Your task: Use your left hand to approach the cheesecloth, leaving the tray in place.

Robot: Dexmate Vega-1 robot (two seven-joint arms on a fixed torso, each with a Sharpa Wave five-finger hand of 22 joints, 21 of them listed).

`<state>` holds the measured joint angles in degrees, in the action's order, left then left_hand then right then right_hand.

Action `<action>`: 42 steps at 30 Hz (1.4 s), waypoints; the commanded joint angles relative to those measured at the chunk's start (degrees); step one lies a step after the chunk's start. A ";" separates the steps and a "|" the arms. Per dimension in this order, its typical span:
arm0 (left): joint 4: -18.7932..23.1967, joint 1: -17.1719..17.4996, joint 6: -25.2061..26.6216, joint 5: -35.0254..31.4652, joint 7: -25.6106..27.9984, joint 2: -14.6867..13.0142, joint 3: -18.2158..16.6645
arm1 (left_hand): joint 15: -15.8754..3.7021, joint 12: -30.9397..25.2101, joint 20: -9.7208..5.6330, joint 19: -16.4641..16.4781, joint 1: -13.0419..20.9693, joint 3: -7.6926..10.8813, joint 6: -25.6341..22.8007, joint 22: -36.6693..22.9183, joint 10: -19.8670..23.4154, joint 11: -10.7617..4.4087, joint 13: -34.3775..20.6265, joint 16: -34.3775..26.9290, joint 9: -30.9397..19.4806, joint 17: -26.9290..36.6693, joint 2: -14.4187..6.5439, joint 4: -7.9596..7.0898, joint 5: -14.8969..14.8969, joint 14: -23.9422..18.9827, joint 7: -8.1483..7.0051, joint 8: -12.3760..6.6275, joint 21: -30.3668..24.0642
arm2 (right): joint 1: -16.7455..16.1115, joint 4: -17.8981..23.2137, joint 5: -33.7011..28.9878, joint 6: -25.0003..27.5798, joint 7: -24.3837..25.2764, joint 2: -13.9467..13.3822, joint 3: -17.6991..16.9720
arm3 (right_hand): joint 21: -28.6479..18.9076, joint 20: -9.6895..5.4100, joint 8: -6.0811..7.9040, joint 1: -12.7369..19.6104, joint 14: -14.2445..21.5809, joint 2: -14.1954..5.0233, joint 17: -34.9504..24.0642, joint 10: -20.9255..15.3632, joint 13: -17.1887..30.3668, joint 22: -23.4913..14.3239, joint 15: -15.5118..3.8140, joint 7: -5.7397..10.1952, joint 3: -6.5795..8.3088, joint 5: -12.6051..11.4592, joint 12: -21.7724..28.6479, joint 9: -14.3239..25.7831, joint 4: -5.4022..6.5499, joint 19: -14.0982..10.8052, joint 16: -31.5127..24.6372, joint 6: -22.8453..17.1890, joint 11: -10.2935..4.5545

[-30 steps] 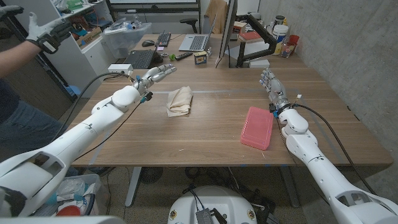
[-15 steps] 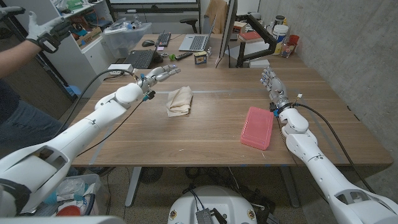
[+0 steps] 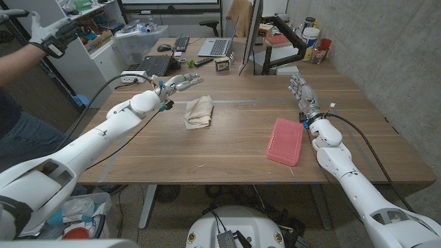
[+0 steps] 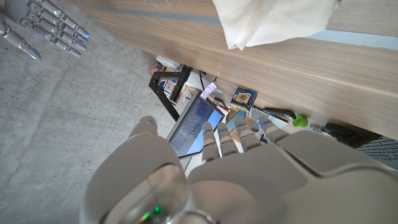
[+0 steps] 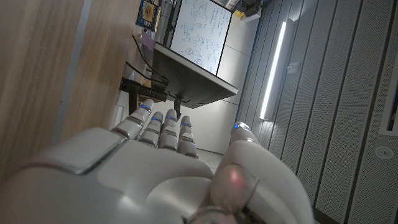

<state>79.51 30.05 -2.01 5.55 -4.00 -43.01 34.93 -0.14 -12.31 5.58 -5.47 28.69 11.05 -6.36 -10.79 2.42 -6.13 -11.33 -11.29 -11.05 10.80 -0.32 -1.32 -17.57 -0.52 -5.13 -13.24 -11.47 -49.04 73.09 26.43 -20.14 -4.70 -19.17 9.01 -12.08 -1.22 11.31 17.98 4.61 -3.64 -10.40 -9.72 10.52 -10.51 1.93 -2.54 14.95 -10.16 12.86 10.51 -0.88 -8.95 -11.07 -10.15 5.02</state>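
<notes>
Reaching out empty with fingers extended, the left hand [image 3: 178, 83] hovers just at ten o'clock of the cheesecloth [image 3: 199, 111], not touching it. Well apart at four o'clock, the pink tray [image 3: 284, 140] lies untouched; the right hand [image 3: 300, 91] waits empty, fingers extended.

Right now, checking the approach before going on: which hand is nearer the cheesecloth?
Left. The left hand hovers just beyond the cheesecloth, toward its far left corner. The right hand is far off, past the pink tray.
</notes>
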 commanded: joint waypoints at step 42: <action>8.31 -2.16 10.77 -23.46 3.14 -2.93 8.69 | 0.93 0.10 3.28 1.63 1.59 -0.21 1.26 -0.25 -0.20 1.06 -0.33 -0.28 -0.31 0.54 0.52 0.63 0.46 -0.40 -1.10 1.09 -1.35 | -0.80 -0.19 1.21 -0.20 -0.89 -0.22 -0.86 | 0.18 0.52 0.02 -0.24 0.69 -0.75 -0.16 -0.86 0.15 -0.29 0.00 0.47 -0.02 -0.06 -0.20 0.34 -0.34 -0.02 0.20 -0.63 -0.24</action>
<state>85.78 28.43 5.95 -11.64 -1.32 -45.23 41.80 0.54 -12.31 8.02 -4.43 29.75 10.87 -5.42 -10.79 2.22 -5.31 -11.31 -11.28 -11.05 11.07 0.14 -1.15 -17.13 -0.76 -6.06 -12.36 -12.30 -49.39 72.88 27.24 -20.46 -5.33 -19.35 8.44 -12.08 -1.01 11.31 17.68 4.61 -3.94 -10.40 -10.03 10.52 -10.51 1.94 -2.35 14.80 -10.16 12.86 10.51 -1.03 -8.74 -11.07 -10.34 4.71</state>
